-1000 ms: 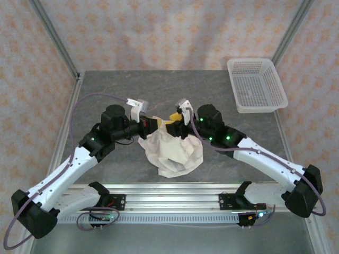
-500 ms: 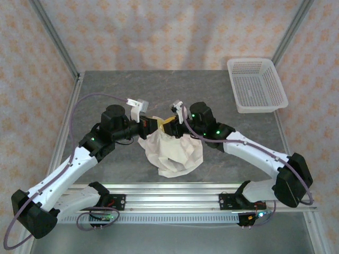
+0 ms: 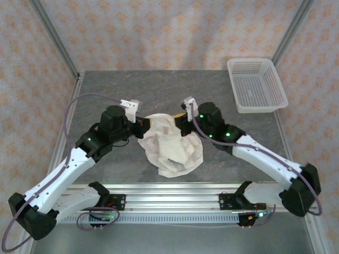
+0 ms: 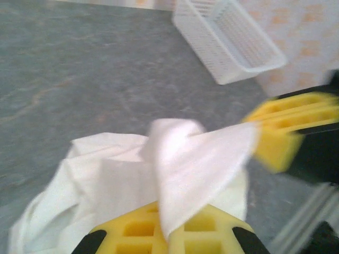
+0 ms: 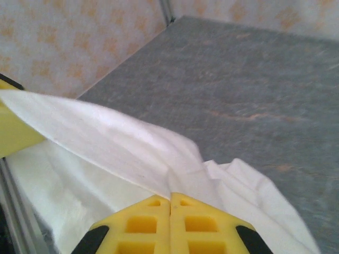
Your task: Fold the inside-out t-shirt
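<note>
The inside-out t-shirt [image 3: 170,145] is a crumpled cream heap on the grey table, between the two arms. Its upper edge is lifted and held taut between the two grippers. My left gripper [image 3: 143,125] is shut on the left end of that edge. In the left wrist view the cloth [image 4: 193,156] runs out from between the yellow pads [image 4: 139,228] of my left gripper [image 4: 169,225]. My right gripper [image 3: 180,118] is shut on the right end. In the right wrist view my right gripper [image 5: 170,203] pinches a fold of the shirt [image 5: 111,140].
A white mesh basket [image 3: 256,84] stands at the back right of the table [image 3: 116,90]; it also appears in the left wrist view [image 4: 228,34]. Metal frame posts rise at both back corners. A rail runs along the near edge.
My right gripper has shut on the shirt's upper edge. Both grippers have drawn a little apart, and the edge between them is now stretched wider.
</note>
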`<action>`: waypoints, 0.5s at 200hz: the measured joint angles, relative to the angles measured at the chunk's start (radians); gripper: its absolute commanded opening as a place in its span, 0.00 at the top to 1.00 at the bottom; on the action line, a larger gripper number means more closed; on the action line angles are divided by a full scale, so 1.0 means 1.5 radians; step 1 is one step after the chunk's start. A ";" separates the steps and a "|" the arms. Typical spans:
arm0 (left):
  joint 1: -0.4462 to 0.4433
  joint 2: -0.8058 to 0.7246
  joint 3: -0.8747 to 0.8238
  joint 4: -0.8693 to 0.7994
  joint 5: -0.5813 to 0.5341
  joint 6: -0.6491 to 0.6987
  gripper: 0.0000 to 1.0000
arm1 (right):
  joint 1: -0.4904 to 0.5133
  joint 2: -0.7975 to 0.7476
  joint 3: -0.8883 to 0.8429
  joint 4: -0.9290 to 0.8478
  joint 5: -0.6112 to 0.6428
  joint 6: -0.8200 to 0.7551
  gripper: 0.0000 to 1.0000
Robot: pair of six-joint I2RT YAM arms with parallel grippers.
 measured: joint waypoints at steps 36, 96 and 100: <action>0.000 0.005 0.024 -0.024 -0.041 0.025 1.00 | -0.007 -0.091 0.051 -0.048 -0.001 -0.010 1.00; 0.000 0.055 0.028 -0.071 -0.158 0.044 1.00 | -0.008 -0.091 0.056 -0.045 -0.041 0.044 1.00; 0.001 0.056 0.028 -0.077 -0.172 0.044 1.00 | -0.007 -0.085 0.056 -0.041 -0.048 0.050 1.00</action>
